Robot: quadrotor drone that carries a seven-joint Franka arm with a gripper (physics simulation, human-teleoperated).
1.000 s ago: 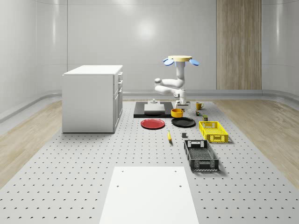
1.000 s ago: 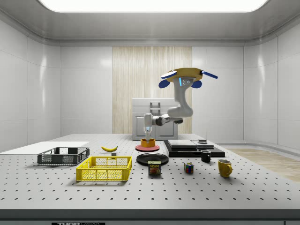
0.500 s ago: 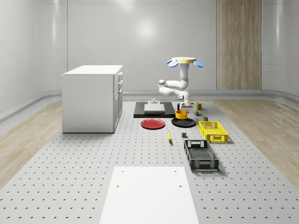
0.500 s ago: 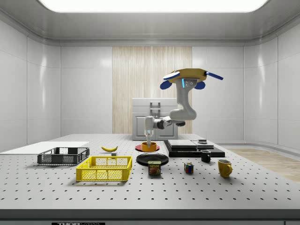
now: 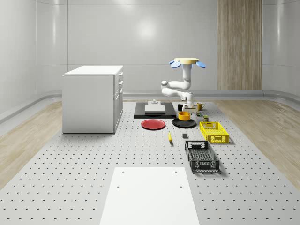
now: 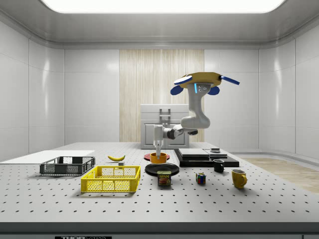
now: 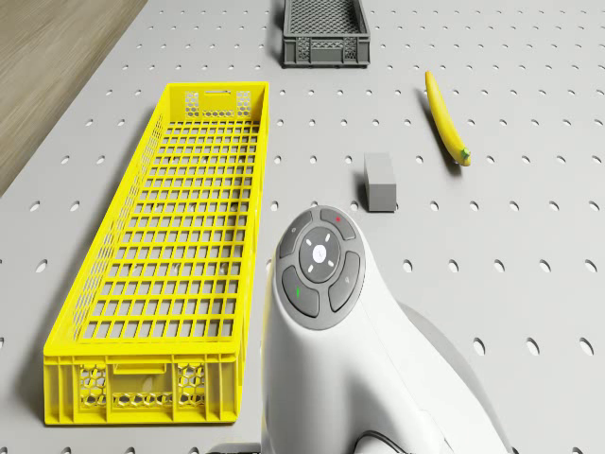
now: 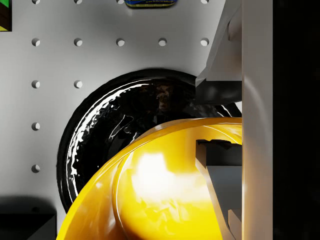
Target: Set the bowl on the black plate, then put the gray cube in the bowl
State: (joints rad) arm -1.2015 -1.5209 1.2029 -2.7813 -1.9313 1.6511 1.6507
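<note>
I see the drone (image 6: pixel 203 79) hovering above the table (image 5: pixel 93 178), its arm (image 6: pixel 192 119) hanging down, elbow bent, wrist vertical. My gripper (image 6: pixel 158 151) pinches the bowl (image 6: pixel 158 158) rim, holding it just over the black plate (image 6: pixel 162 169). The gray cube (image 7: pixel 380 182) lies beside the yellow crate (image 7: pixel 161 255).

Drone (image 5: pixel 187 61): you see it hovering above the far end of the table, over the black plate's far side.
Arm (image 5: pixel 180 87): it hangs from the drone, elbow bent toward the whole-scene view's left.
Gripper (image 5: pixel 185 108): it points down at the bowl's rim.
Bowl (image 5: pixel 184 115): you find the yellow bowl over the black plate (image 5: pixel 180 123).
Red plate (image 5: pixel 153 124): just beside the black one, on the whole-scene view's left.
Yellow crate (image 5: pixel 213 131): right of the black plate.
</note>
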